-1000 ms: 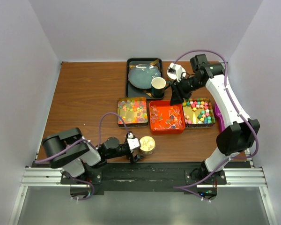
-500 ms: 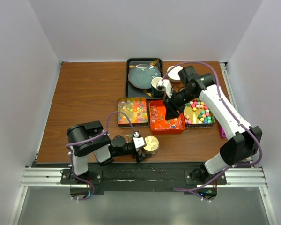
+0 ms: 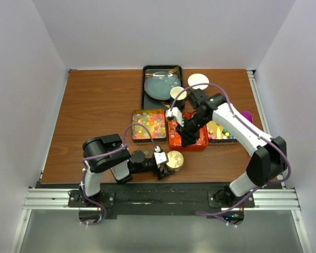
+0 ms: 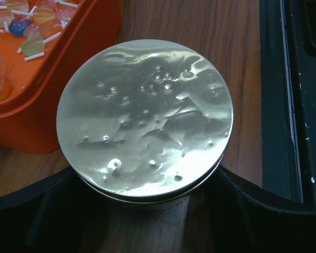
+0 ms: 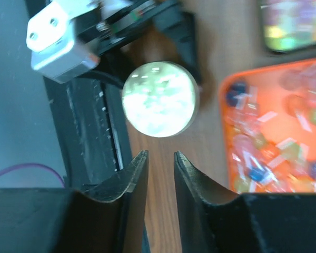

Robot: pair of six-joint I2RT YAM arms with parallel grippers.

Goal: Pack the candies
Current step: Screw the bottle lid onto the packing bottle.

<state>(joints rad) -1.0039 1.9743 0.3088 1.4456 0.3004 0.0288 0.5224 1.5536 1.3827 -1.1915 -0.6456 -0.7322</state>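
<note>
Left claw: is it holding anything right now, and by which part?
Yes, the jar: the left claw grips its round body from both sides, just under the gold lid. The right claw holds nothing.

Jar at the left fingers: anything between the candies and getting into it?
Yes. The gold lid sits on the jar, covering its whole mouth. The candies lie in the orange tray right beside it; nothing else visible stands between them.

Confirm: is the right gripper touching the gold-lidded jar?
Apart. The top view shows the right gripper over the orange tray, short of the jar, with a clear gap between them.
</note>
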